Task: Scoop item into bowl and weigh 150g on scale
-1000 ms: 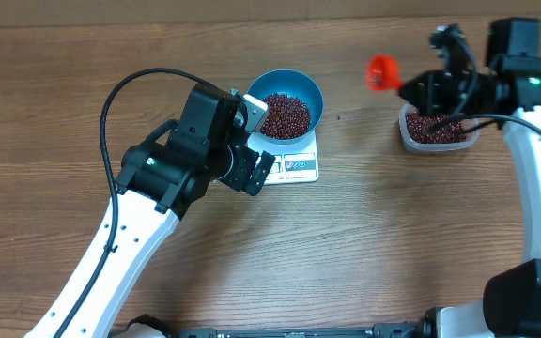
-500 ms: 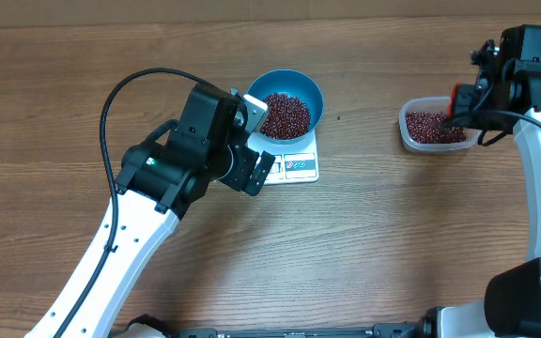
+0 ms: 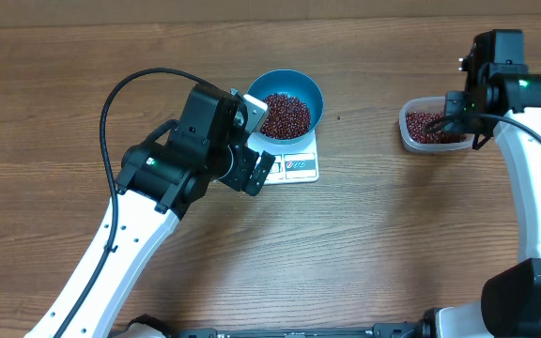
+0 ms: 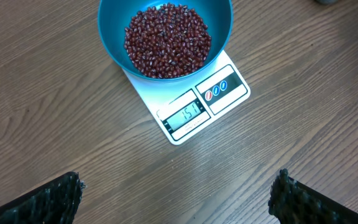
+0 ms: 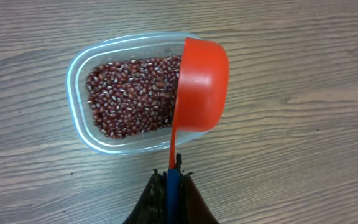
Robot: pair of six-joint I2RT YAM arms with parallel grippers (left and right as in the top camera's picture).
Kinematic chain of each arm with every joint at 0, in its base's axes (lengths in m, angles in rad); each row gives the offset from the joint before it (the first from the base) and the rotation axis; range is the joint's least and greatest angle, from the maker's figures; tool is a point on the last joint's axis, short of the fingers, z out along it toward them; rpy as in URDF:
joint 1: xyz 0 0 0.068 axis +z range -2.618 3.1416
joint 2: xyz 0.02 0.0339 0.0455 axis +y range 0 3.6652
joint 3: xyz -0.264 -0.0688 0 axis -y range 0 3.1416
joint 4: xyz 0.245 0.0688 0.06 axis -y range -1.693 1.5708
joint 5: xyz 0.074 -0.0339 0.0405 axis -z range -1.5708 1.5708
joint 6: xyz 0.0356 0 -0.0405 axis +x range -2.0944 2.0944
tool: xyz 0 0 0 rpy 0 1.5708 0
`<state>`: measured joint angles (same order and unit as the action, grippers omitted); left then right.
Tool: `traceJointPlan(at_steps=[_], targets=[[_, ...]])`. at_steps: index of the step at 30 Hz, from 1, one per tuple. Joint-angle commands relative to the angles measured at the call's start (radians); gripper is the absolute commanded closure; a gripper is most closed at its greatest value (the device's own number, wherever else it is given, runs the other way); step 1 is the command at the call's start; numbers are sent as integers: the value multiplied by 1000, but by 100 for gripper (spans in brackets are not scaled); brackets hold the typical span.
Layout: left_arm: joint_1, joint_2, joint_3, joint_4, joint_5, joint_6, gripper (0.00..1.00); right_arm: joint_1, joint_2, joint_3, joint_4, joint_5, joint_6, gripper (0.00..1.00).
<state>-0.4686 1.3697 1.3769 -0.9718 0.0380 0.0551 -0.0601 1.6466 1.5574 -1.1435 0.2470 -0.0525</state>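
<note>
**Stock on the tabletop: filled bowl on scale, scoop at tub**

**Overhead view**
- Tabletop: one, wood-grain.
- Scale: one, white and flat, near the middle of the tabletop.
- Bowl: one, blue, standing on the far part of the scale.
- Beans: two lots. One heap lies in the bowl on the scale. The other is in a clear tub, well to the right of the scale.
- Left arm: one, with a looped black cable. It covers the scale's left edge.
- Left hand: spread wide and holding nothing, just left of the scale.
- Right arm: one, far right of the scale. Its wrist overlaps the tub's right end and hides what it holds.

**Left wrist view**
- Two dark fingertips show at the lower corners, far apart on the near side of the scale.
- The bowl's rim overhangs the scale.
- Display: one, uncovered, reading 151.

**Right wrist view**
- Right hand: pressed together, pinching the thin handle of the scoop.
- Scoop: one, orange-red, tipped on its side over the tub's right end and hiding that corner.
- Whether the scoop touches the beans cannot be told.
</note>
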Motion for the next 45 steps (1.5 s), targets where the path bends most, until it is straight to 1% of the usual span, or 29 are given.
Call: traceJointPlan(at_steps=[1, 10, 13, 15, 20, 23, 25, 32, 39, 45], targets=[[4, -1, -7, 3, 4, -10, 0, 29, -17, -5, 8, 42, 7, 96], [4, -1, -7, 3, 4, -10, 0, 71, -17, -5, 8, 66, 8, 96], [4, -1, -7, 3, 4, -10, 0, 72, -18, -5, 18, 33, 38, 96], [4, -1, -7, 3, 4, -10, 0, 72, -23, -4, 37, -66, 38, 96], [4, -1, -7, 3, 4, -10, 0, 72, -63, -4, 169, -472, 13, 96], [4, -1, -7, 3, 4, -10, 1, 88, -79, -4, 262, -747, -68, 96], [4, -1, -7, 3, 4, -10, 0, 121, -79, -4, 296, -831, -126, 96], [4, -1, -7, 3, 4, -10, 0, 271, -55, -8, 293, -801, -274, 96], [4, -1, -7, 3, 4, -10, 1, 366, 41, -8, 279, -713, -275, 96], [4, -1, -7, 3, 4, -10, 0, 422, 113, -8, 295, -540, -274, 96]])
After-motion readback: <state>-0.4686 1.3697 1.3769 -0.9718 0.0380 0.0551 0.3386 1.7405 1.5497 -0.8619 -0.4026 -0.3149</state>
